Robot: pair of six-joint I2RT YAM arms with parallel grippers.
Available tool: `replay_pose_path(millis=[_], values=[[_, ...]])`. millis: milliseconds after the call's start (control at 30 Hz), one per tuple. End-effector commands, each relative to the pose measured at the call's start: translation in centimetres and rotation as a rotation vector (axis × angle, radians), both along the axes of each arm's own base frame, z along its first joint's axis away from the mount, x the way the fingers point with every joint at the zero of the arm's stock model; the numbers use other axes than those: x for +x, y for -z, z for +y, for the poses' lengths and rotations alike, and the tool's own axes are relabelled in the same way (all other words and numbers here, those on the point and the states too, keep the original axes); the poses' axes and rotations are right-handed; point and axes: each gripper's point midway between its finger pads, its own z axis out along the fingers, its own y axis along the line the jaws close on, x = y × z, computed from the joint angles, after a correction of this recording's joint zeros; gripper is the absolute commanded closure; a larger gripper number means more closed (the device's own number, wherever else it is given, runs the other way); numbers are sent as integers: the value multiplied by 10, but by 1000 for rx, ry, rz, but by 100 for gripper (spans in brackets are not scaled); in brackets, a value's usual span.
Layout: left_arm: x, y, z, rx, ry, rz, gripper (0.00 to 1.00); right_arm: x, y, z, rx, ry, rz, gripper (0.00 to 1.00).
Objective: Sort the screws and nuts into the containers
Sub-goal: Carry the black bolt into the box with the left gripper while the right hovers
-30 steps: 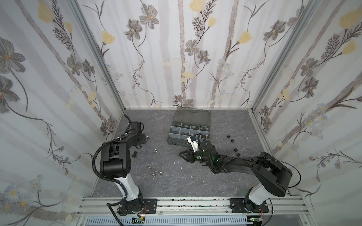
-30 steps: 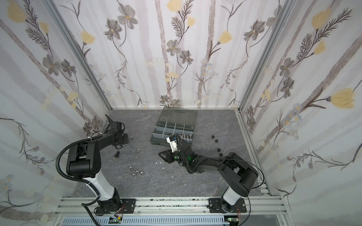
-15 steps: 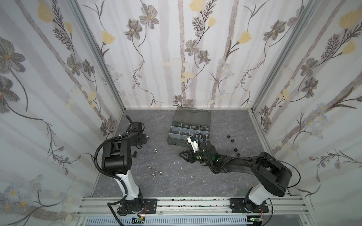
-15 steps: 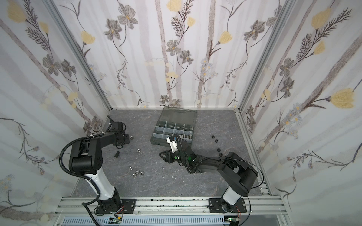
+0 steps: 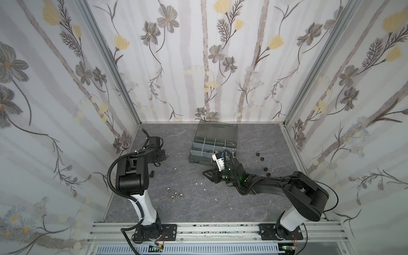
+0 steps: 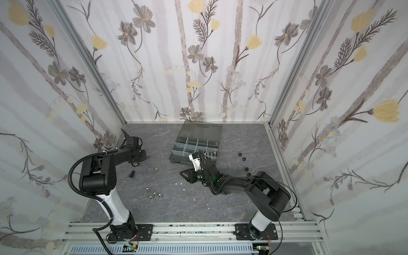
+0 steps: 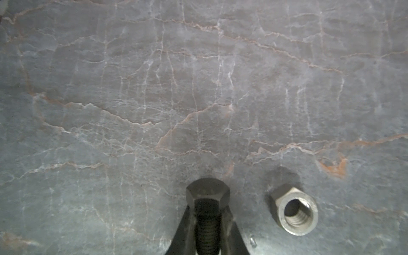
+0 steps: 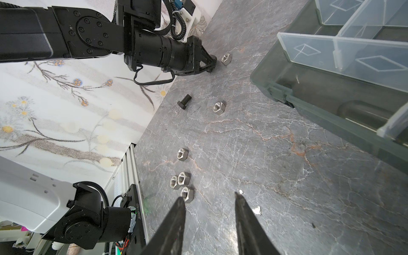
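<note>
Left wrist view: a dark grey, veined surface (image 7: 198, 88) fills the frame. In both top views it sits inside three walls of floral wallpaper (image 5: 209, 66), with an aluminium rail (image 5: 220, 229) along the near edge carrying both arm bases.

Task items:
- The left gripper (image 7: 208, 217), near the left wall, is clamped on the shank of a black hex bolt (image 7: 207, 195). A silver hex nut (image 7: 294, 212) lies just beside the bolt, apart from it.
- The right gripper (image 8: 209, 196) stands partly open over mid-surface with nothing between its fingers.
- The organizer case (image 5: 198, 161) sits at back centre with its lid (image 5: 217, 130) open.
- Loose on the surface are a second black bolt (image 8: 185, 102), a lone silver nut (image 8: 219, 107), and three bunched silver nuts (image 8: 182, 178) with a fourth nut (image 8: 182, 153) near.
- Four black nuts (image 5: 262, 158) lie to the right of the case.

Obscured:
- The held bolt's threaded end and the left fingers (image 7: 182, 231) run out of frame.
- Whether that bolt is clear of the surface cannot be told.
- The right arm's wrist (image 5: 229, 170) covers the case's front right corner in both top views (compartment contents are not legible).

Change from a second ago: the left arm's elbow (image 5: 132, 174) has shifted slightly. The right arm, case and loose pieces are unmoved.
</note>
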Motion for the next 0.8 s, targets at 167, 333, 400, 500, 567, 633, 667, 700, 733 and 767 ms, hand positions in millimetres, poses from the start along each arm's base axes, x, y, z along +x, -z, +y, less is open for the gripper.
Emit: replay_pose_path(millis=[167, 333, 400, 500, 567, 633, 667, 700, 733, 767], values=[[9, -35, -19, -20, 10, -72, 90, 3, -20, -5, 17, 7, -50, 61], [8, -56, -47, -34, 41, -115, 90, 5, -28, -10, 10, 11, -64, 60], [4, -63, -66, -48, 70, -129, 91, 8, -32, -14, 6, 10, -67, 60], [0, -76, -95, -60, 121, -159, 91, 19, -34, -30, -2, 51, -63, 60], [-1, -88, -116, -84, 151, -183, 91, 22, -35, -41, -7, 70, -59, 60], [-1, -100, -133, -120, 172, -212, 91, 25, -37, -52, -19, 90, -62, 60], [-2, -106, -143, -141, 190, -227, 91, 26, -39, -57, -26, 100, -68, 59], [-3, -113, -151, -153, 203, -243, 91, 27, -40, -63, -36, 108, -71, 59], [-3, -118, -156, -159, 211, -256, 90, 27, -41, -66, -43, 114, -75, 58], [-4, -123, -164, -169, 225, -270, 91, 27, -43, -71, -50, 123, -80, 57]])
